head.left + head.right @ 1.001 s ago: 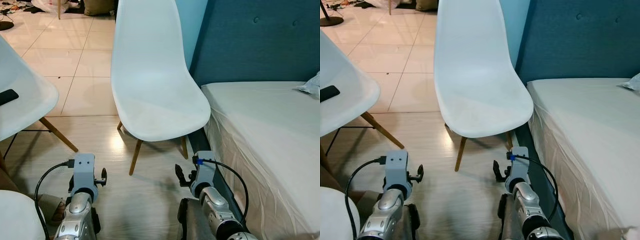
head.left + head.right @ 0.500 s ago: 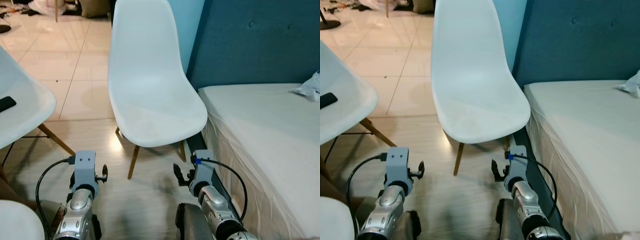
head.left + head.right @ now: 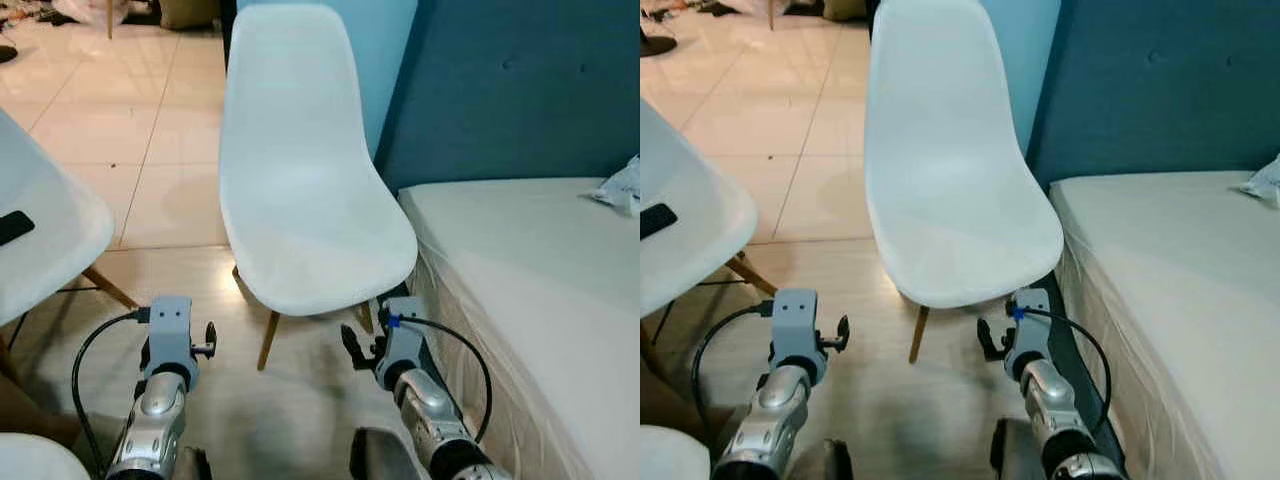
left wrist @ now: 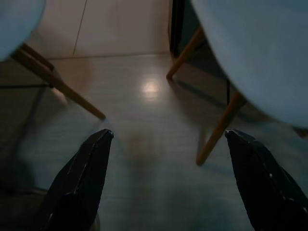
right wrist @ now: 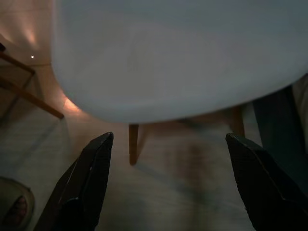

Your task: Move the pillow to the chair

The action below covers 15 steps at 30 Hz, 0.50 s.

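**Both hands low and spread in front of the white chair; pillow at far right on the bed**

Nearest: both arms hang low at the bottom of the head views. Left hand [image 4: 166, 183] is above the wood-look floor [image 3: 300, 380], fingers [image 4: 79, 183] spread wide, nothing between them. Right hand [image 5: 166, 183] likewise spread and holding nothing; it points at the front edge of the chair seat from below.

At the lower left corner, the rounded edge of a white seat [image 3: 30, 458]. Left of the arms, a second white chair [image 3: 45, 250] with wooden legs; a small dark flat object [image 3: 15, 226] lies on its seat, identity not resolvable.

Middle: the white chair [image 3: 300, 210], moulded shell on wooden legs [image 3: 268, 340], stands straight ahead, seat bare. Its right side is just beside the bed [image 3: 530, 300].

Right: bed mattress in a pale cover, blue padded headboard [image 3: 520, 90] behind it. A white crumpled item, taken as the pillow [image 3: 622, 187], lies on the bed at the far right edge of view, cut off by the frame, well apart from the chair and from both hands.

Far: cream floor tiles [image 3: 130, 110] behind the chairs.
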### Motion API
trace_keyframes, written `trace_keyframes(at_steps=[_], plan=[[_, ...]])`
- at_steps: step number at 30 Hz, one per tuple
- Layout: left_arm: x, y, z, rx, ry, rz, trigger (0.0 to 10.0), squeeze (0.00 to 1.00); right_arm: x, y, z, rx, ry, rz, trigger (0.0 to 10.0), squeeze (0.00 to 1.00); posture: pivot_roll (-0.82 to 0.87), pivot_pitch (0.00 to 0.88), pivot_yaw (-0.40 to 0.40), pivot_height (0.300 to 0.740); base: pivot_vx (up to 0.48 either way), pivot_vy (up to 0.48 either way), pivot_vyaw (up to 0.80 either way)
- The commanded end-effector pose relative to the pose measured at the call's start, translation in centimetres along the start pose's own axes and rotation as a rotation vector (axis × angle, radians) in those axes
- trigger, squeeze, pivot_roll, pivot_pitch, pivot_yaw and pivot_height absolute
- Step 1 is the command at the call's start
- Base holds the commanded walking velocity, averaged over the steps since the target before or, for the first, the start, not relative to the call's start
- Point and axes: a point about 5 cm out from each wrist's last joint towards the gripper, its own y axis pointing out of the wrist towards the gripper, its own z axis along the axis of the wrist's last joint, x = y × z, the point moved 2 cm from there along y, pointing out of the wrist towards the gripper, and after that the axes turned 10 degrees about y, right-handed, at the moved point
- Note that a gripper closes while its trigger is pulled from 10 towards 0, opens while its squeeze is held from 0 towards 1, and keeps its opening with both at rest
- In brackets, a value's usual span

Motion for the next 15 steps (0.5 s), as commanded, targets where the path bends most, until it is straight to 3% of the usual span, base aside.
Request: trace_keyframes(at_steps=[1, 7, 15], plan=[[-0.05, 0.01, -0.52, -0.017, -0.002, 0.006, 10.0, 0.00, -0.02, -0.04, 0.02, 0.008, 0.003, 0.000, 10.0, 0.00, 0.06, 0.068, -0.104, 0.646, 0.000, 0.000, 0.00], [0.13, 0.39, 0.43, 0.013, 0.001, 0.000, 10.0, 0.00, -0.06, 0.22, 0.90, 0.036, 0.005, 0.004, 10.0, 0.00, 0.06, 0.078, -0.105, 0.676, 0.000, 0.000, 0.00], [0.16, -0.04, 0.21, 0.018, 0.000, 0.005, 10.0, 0.00, -0.04, 0.05, 0.70, 0.040, 0.009, 0.003, 10.0, 0.00, 0.06, 0.067, -0.100, 0.706, 0.000, 0.000, 0.00]])
